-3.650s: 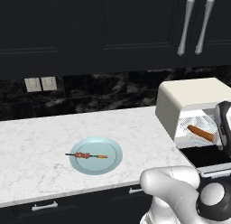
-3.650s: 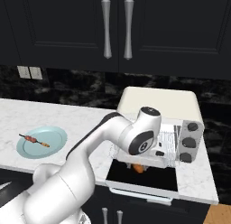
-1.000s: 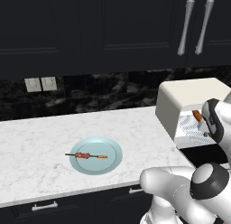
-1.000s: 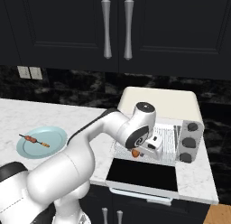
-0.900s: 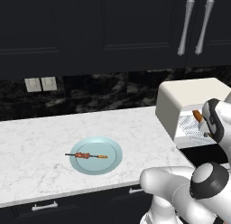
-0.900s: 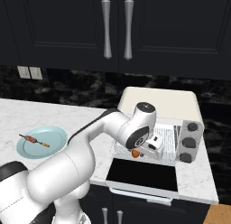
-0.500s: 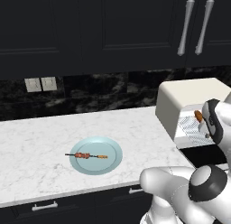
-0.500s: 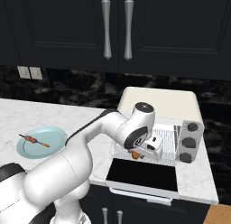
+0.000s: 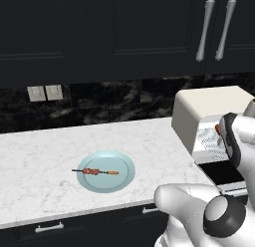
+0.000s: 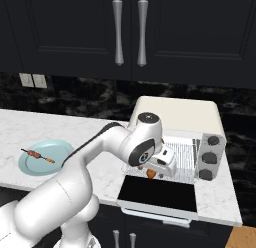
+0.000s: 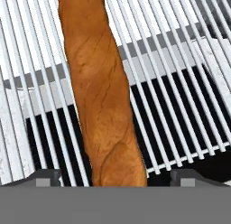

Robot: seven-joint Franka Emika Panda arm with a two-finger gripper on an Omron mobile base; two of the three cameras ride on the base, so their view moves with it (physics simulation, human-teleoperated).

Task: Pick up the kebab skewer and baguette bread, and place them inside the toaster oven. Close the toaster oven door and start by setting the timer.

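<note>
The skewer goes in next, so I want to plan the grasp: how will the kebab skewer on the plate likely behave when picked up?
The kebab skewer looks like a thin straight stick, so probably stiff and light. Lying flat on the plate, it leaves little height to pinch. The round chunks may let it roll or twist between the fingers.

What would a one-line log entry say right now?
end effector: open | baguette bread: on toaster oven rack | kebab skewer: on plate

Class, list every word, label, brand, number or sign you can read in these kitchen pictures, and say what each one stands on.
None: no readable text in any view.
The toaster oven shows a plain cream casing; its three knobs carry no legible markings.
The wall plates and cabinet doors are blank.
</note>
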